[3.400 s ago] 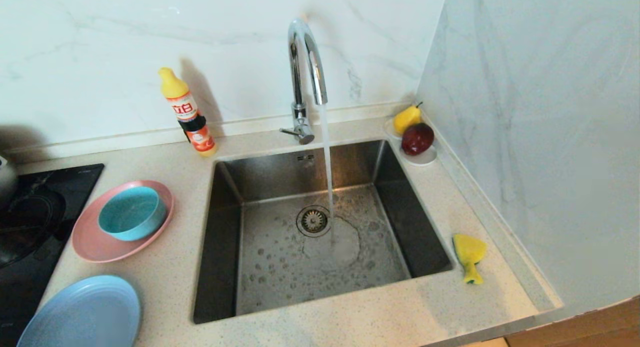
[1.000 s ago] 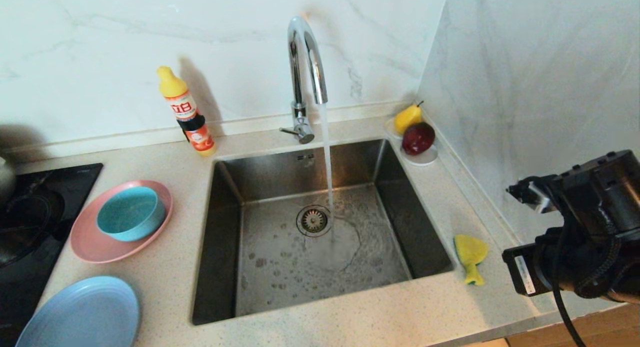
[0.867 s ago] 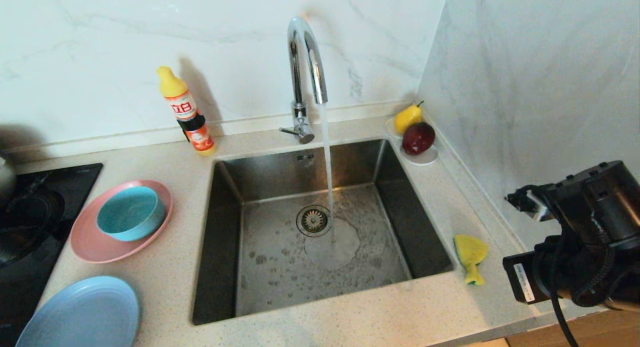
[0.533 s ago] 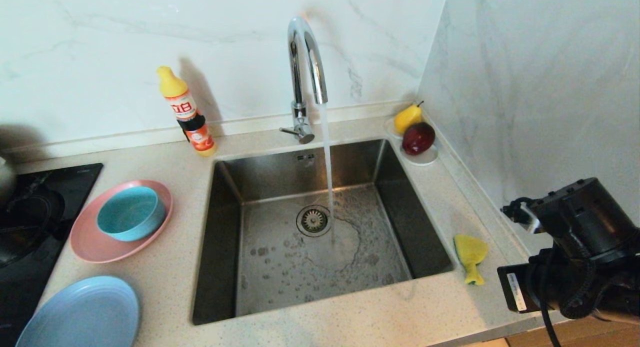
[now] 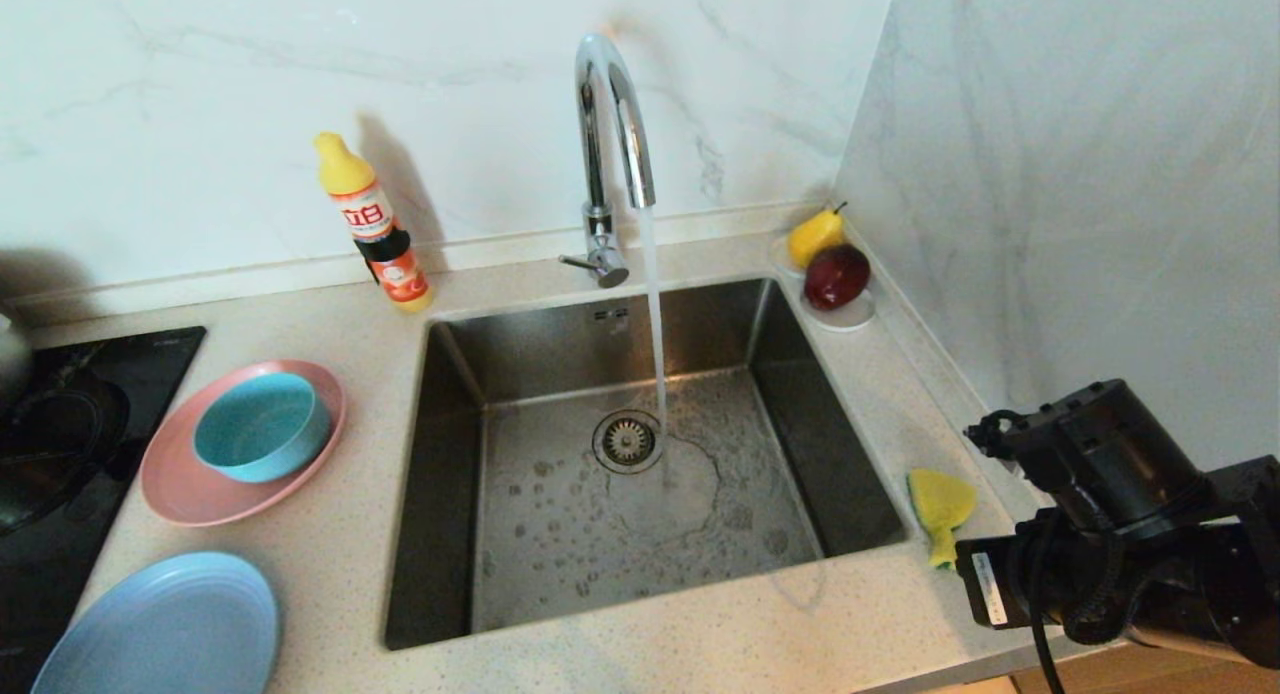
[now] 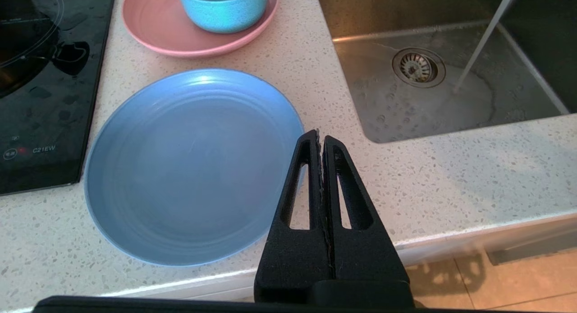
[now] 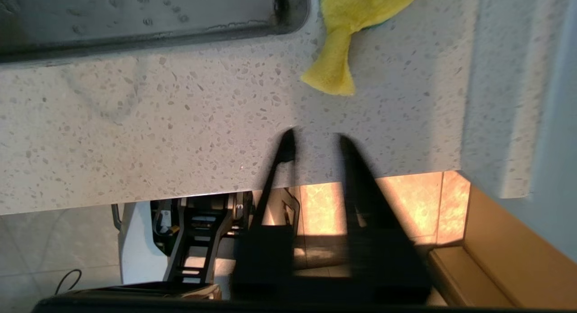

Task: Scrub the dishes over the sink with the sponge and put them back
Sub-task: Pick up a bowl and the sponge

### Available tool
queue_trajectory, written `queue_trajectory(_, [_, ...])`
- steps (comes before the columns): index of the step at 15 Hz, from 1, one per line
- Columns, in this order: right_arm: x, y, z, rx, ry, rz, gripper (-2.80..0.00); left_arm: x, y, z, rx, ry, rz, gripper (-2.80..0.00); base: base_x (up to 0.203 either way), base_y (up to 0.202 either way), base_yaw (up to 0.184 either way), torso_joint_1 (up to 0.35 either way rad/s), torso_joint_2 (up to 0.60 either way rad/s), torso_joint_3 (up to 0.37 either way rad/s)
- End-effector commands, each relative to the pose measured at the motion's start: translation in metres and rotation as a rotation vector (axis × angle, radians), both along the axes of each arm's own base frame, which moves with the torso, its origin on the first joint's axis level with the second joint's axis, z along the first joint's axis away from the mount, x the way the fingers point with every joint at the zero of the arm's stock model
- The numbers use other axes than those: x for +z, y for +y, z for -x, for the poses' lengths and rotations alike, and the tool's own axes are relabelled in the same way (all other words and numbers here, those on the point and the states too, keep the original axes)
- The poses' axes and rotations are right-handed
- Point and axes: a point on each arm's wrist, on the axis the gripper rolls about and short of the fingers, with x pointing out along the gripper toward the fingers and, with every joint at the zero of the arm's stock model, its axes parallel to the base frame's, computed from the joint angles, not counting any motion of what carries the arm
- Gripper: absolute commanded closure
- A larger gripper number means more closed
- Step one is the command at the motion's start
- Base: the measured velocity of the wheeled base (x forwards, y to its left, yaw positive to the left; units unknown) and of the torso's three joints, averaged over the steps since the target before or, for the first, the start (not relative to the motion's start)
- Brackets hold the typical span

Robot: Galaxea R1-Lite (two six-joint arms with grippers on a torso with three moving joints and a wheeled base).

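Note:
The yellow sponge (image 5: 938, 509) lies on the counter right of the sink (image 5: 450, 454), its tail pointing at the front edge. Water runs from the tap (image 5: 610, 124) into the basin. Left of the sink, the teal bowl (image 5: 262, 426) stands in the pink plate (image 5: 200, 494), with the light-blue plate (image 5: 160, 629) nearer the front. My right arm (image 5: 1100, 534) hangs at the counter's front right corner. In the right wrist view the right gripper (image 7: 315, 137) is open and empty, just short of the sponge (image 7: 347, 29). My left gripper (image 6: 321, 135) is shut, parked above the rim of the light-blue plate (image 6: 189, 164).
A detergent bottle (image 5: 375, 229) stands against the back wall. A pear (image 5: 812, 236) and an apple (image 5: 836, 276) sit on a white saucer (image 5: 850, 319) in the back right corner. A black hob (image 5: 60, 444) fills the far left. The side wall (image 5: 1080, 174) runs to the right of the sponge.
My right arm came into the head view at the right, then sank and shifted left toward the sponge. Dishes, sponge and running water are as before.

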Motion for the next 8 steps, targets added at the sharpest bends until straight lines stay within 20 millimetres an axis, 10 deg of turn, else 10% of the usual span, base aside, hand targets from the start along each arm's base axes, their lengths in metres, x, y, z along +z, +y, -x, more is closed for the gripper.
queue_trajectory(1, [-0.008,0.005,-0.005,-0.039,0.030,-0.016,-2.80,0.000,0.000,0.000,0.000,0.003,0.000,0.00,0.000,0.000,0.000,0.000,0.00,0.000])
queue_trajectory(8, [-0.021,0.015,-0.010,-0.082,0.074,-0.042,-2.80,0.000,0.000,0.000,0.000,0.002,0.000,0.00,0.000,0.000,0.000,0.000,0.00,0.000])
